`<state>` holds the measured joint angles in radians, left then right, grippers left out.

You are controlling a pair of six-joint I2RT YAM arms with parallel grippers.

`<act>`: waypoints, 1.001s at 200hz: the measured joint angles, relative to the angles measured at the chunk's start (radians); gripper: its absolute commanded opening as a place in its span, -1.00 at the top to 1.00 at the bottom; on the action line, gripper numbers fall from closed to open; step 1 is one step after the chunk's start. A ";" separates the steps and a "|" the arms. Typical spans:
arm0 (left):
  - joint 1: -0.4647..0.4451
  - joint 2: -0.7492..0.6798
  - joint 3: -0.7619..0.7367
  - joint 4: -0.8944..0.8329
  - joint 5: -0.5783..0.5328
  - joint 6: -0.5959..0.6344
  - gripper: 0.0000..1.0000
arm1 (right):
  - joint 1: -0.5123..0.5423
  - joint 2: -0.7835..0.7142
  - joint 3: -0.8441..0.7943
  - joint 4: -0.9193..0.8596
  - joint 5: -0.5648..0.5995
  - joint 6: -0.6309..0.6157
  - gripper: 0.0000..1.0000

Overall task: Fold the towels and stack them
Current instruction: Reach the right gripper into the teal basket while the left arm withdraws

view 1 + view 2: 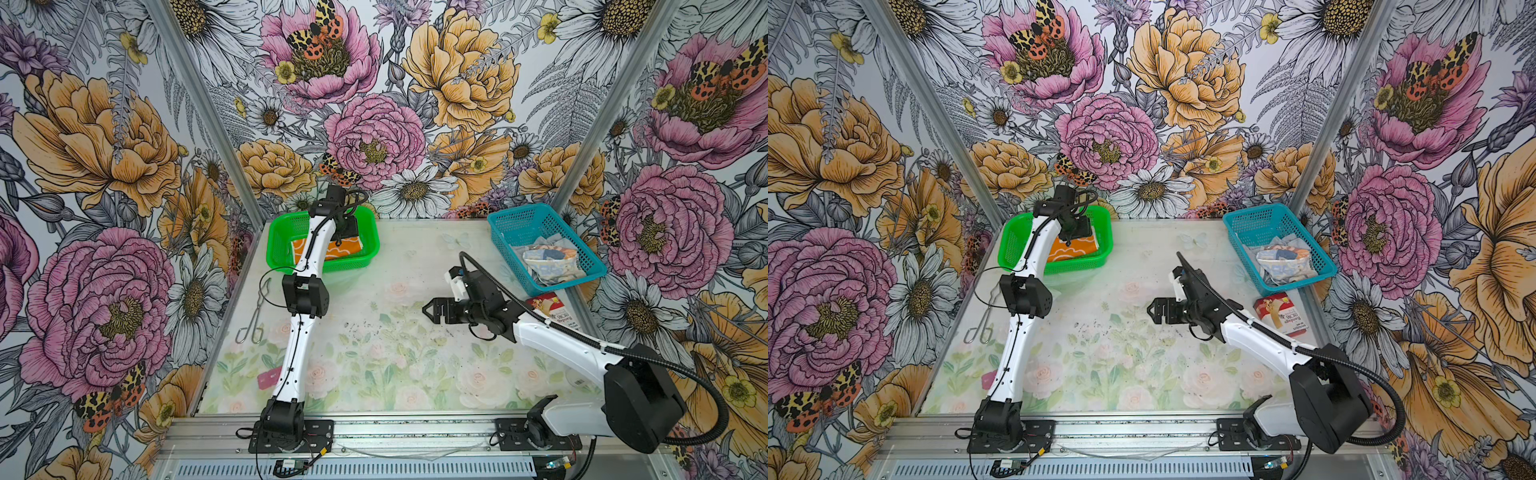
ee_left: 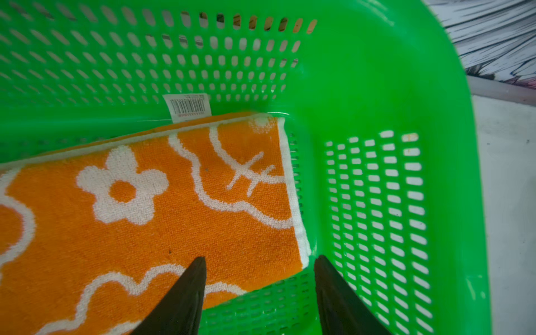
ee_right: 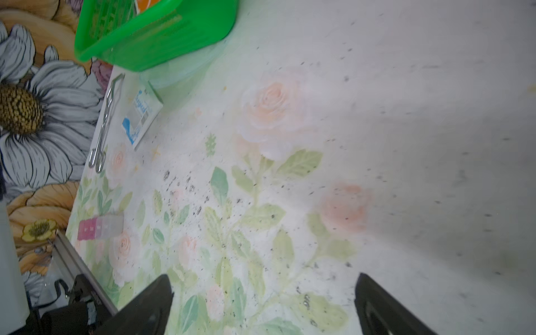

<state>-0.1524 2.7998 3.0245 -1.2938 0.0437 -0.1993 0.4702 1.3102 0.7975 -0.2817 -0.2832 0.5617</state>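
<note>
**Towel 1 of 3 in place**

Orange towel (image 2: 145, 217), folded into a flat rectangle, lies on the floor of the green basket (image 2: 362, 87), pushed toward a corner. The left gripper (image 2: 259, 258) hovers just above the towel's edge, jaws partly apart and gripping nothing. I judge that 1 towel is done. The other 2, the lettered towel (image 1: 550, 266) and the grey towel (image 1: 540, 243), sit crumpled together in the blue basket (image 1: 519, 220), not yet folded. The right gripper (image 3: 264, 275) hangs over the middle of the table (image 1: 415, 374), jaws wide and empty.
</note>
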 measured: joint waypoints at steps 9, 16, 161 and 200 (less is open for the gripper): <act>-0.010 -0.016 0.002 0.000 -0.025 0.018 -0.41 | -0.078 -0.038 0.003 -0.022 0.005 -0.008 -0.97; -0.026 -0.040 0.002 -0.001 -0.043 0.034 -0.45 | -0.124 -0.061 0.013 -0.045 0.014 -0.017 -0.96; -0.672 -0.669 -0.187 -0.121 -0.196 0.304 -0.97 | -0.866 0.082 0.401 -0.216 -0.010 -0.054 -0.93; -0.369 -0.983 -0.786 0.017 0.061 0.292 -0.97 | -0.925 0.259 0.502 -0.198 -0.040 -0.059 -0.93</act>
<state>-0.5209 1.8172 2.2387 -1.2766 0.1047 0.0925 -0.4553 1.5692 1.2995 -0.4797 -0.3229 0.5030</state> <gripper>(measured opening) 0.986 0.963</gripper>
